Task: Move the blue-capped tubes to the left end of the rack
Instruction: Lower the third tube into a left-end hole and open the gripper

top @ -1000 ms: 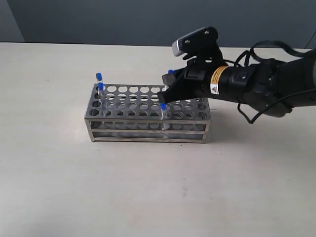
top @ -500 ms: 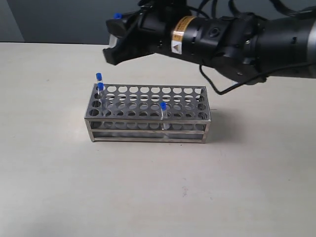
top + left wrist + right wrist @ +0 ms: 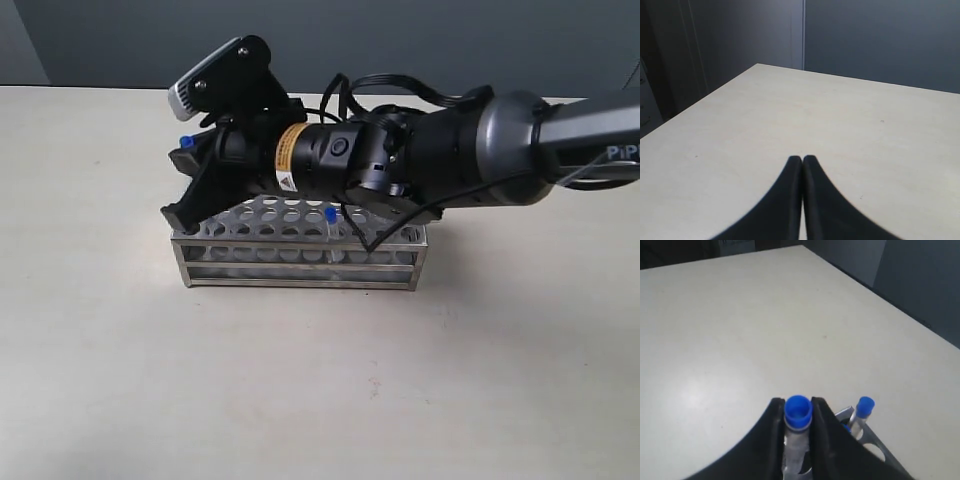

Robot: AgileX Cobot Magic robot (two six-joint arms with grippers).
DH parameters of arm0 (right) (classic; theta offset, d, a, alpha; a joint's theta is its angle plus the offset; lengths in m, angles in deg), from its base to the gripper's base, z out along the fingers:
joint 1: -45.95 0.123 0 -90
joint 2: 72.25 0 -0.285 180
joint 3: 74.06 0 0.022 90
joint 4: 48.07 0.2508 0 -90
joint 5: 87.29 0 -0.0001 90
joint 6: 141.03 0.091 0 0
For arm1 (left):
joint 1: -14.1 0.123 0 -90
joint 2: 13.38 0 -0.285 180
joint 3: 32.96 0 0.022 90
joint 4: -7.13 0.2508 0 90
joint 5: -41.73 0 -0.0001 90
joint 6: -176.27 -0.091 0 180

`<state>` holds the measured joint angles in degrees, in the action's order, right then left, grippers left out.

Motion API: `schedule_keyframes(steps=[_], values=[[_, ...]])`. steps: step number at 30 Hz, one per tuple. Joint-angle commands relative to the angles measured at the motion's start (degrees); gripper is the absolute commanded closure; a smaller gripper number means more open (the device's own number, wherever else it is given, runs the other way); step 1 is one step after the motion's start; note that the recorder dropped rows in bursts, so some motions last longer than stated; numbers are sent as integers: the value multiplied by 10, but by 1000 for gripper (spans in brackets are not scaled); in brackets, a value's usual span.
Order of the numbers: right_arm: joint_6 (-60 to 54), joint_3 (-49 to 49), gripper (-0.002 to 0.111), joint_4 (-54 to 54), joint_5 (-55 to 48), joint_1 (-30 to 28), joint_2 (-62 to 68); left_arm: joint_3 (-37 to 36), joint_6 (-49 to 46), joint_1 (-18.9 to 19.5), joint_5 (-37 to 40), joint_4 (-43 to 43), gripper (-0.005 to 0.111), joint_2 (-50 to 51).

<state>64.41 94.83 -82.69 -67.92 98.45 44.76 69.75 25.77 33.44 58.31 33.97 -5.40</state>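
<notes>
One blue-capped tube (image 3: 798, 409) is pinched tight in the right gripper (image 3: 797, 416), over the rack's (image 3: 300, 256) left end; second tube (image 3: 863, 410) stands just beside; third tube (image 3: 330, 222) sits mid-rack near the front; left gripper (image 3: 802, 161), fingers pressed together, hangs over the table (image 3: 840, 115).

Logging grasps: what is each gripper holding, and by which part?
The right gripper holds a blue-capped tube by its capped upper end. The left gripper is shut and holds nothing.

Diffuse, bright light, seemingly from above; faint shadow beside rack (image 3: 300, 265). Mild sheen on table (image 3: 695, 390). Left gripper (image 3: 802, 159) edges soft; exterior view sharp.
</notes>
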Motion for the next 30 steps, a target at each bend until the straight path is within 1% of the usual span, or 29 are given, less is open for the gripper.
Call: schedule_keyframes(steps=[1,9,11,13,16,18,23,26,30], values=[[1,5,108,-2,-8,1,13,1,1,1,1,-1,106,-2],[1,5,108,-2,1,1,30,1,1,1,1,-1,106,-2],[1,5,106,-2,16,1,37,1,1,1,1,-1,106,-2],[1,5,99,-2,28,1,43,1,1,1,1,-1,106,-2],[1,5,84,-2,30,1,47,1,1,1,1,-1,106,-2],[1,5,78,-2,31,1,47,1,1,1,1,-1,106,-2],[1,5,77,-1,16,1,33,1,1,1,1,-1,106,-2],[-2,5,77,24,-28,1,1,1,1,1,1,-1,106,-2],[-13,-11,77,21,-52,-22,-63,1,1,1,1,-1,106,-2]])
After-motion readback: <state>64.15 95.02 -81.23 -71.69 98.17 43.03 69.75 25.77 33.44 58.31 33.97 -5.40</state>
